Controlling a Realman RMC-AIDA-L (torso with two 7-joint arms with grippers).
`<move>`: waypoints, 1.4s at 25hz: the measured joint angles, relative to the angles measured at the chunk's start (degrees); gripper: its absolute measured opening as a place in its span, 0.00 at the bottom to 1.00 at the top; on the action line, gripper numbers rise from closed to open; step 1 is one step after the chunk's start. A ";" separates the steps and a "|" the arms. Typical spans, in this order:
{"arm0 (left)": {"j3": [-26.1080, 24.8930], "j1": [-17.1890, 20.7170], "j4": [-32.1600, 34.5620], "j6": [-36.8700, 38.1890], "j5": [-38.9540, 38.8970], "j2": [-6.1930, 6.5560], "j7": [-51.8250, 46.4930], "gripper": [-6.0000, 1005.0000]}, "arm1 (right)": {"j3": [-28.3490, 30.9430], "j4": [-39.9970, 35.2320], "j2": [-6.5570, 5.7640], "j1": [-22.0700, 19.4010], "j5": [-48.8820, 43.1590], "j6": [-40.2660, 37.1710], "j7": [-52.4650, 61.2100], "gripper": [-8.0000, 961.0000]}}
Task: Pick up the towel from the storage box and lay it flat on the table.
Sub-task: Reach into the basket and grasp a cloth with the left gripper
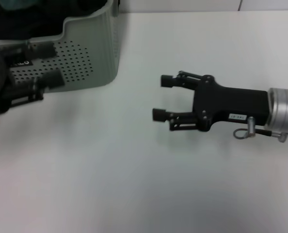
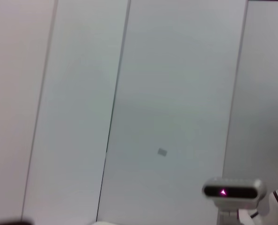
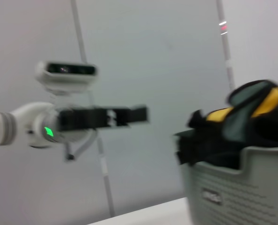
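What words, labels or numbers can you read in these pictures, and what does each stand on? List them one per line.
Black label on the storage box, half hidden behind the left tool: white lettering, too blurred to read.
White label on the right tool, on its black body: small dark characters, too small to read.
Raised mark on the box wall in the right wrist view: unreadable.
Nothing else bears text.

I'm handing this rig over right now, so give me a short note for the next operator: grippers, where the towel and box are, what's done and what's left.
Left gripper: in front of the storage box at the table's far left, holding nothing.
Right gripper: open, empty, over the bare table, pointing toward the box.
Towel: bunched in the box, heaped above its rim, green and yellow showing.
Done: nothing yet; the towel has not been picked up.
Left: grasp the towel, lift it out, lay it flat on the table.
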 joint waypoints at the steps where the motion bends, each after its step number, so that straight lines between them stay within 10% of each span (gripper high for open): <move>1: -0.05 0.09 3.28 -0.07 -0.42 -0.71 -2.00 0.65 | 0.43 0.02 -0.01 -0.42 0.23 -0.29 -0.09 0.92; 13: 0.01 -0.18 40.31 -25.11 13.69 -4.67 -23.85 0.65 | 0.22 1.98 -0.02 -3.44 4.27 -0.27 -0.84 0.92; 24: 4.49 -6.72 39.83 -36.99 39.47 -4.81 -34.19 0.64 | -1.31 3.65 -0.01 -3.87 6.16 1.63 -1.44 0.92; 35: 5.98 -7.34 35.03 -38.57 44.92 -4.83 -35.70 0.61 | -1.23 3.73 0.01 -3.34 6.36 0.47 -1.70 0.92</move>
